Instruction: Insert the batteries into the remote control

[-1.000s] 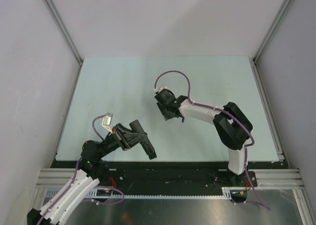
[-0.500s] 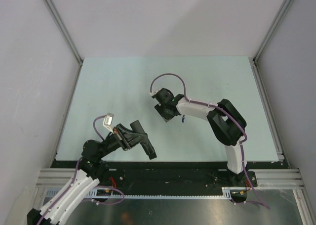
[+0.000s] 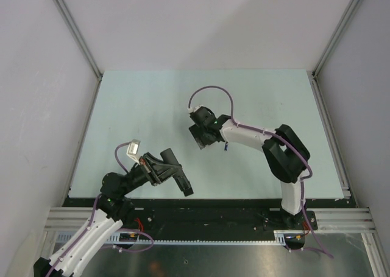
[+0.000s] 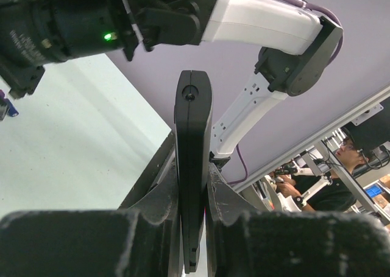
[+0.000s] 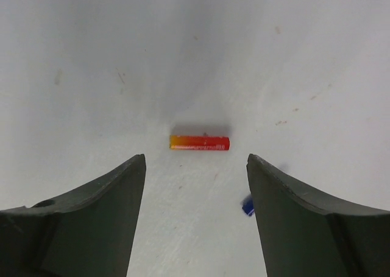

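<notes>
My left gripper [image 3: 163, 168] is shut on the remote control [image 3: 181, 182], a slim black bar held above the table's near left. In the left wrist view the remote [image 4: 192, 137] stands edge-on between my fingers [image 4: 155, 195]. My right gripper [image 5: 195, 161] is open and points down at the table's middle [image 3: 201, 137]. The red-orange battery [image 5: 200, 143] lies flat just beyond the fingertips, between them. The dark blue battery [image 5: 247, 205] lies beside the right finger, mostly hidden by it. It also shows in the top view [image 3: 226, 146]. The red battery is hidden in the top view.
The pale green table top [image 3: 140, 106] is walled by grey panels on the left, back and right. A black rail [image 3: 231, 204] runs along the near edge by the arm bases. The right arm [image 4: 262, 21] crosses the top of the left wrist view.
My right gripper has shifted slightly to the left over the batteries. The left arm and the remote have not moved.
</notes>
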You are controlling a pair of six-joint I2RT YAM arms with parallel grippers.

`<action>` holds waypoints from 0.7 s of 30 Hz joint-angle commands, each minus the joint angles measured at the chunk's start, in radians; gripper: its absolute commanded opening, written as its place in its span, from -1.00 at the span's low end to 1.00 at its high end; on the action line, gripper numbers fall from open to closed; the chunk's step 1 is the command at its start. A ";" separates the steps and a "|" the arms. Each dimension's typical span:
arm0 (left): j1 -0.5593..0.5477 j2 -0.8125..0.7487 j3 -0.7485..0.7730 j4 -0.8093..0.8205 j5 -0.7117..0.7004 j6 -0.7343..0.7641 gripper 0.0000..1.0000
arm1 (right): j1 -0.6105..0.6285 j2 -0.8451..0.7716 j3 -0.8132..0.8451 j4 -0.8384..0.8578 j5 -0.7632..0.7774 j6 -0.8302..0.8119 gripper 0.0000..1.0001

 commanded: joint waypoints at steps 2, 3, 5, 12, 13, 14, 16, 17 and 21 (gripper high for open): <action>-0.005 -0.019 -0.009 0.011 0.007 0.016 -0.99 | 0.011 -0.190 0.016 0.050 0.082 0.301 0.44; -0.005 -0.019 -0.013 0.011 0.004 0.014 -1.00 | 0.007 -0.196 0.020 0.038 0.099 0.364 0.43; -0.004 -0.019 -0.016 0.010 -0.001 0.013 -1.00 | -0.013 -0.187 0.034 -0.027 0.106 0.519 0.34; -0.004 -0.019 -0.016 0.010 -0.012 0.011 -1.00 | -0.035 -0.083 0.037 -0.212 0.062 1.014 0.18; -0.004 -0.019 -0.014 0.010 -0.012 0.011 -1.00 | -0.036 -0.075 0.037 -0.215 0.048 1.055 0.17; -0.004 -0.021 -0.014 0.010 -0.015 0.009 -1.00 | -0.038 -0.067 0.037 -0.213 0.044 1.069 0.15; -0.004 -0.027 -0.019 0.008 -0.015 0.005 -1.00 | -0.044 -0.047 0.037 -0.198 0.033 1.095 0.14; -0.005 -0.029 -0.020 0.007 -0.018 0.002 -0.99 | -0.047 -0.041 0.037 -0.190 0.028 1.101 0.13; -0.004 -0.032 -0.026 0.005 -0.025 -0.001 -1.00 | -0.066 -0.007 0.040 -0.180 -0.005 1.135 0.10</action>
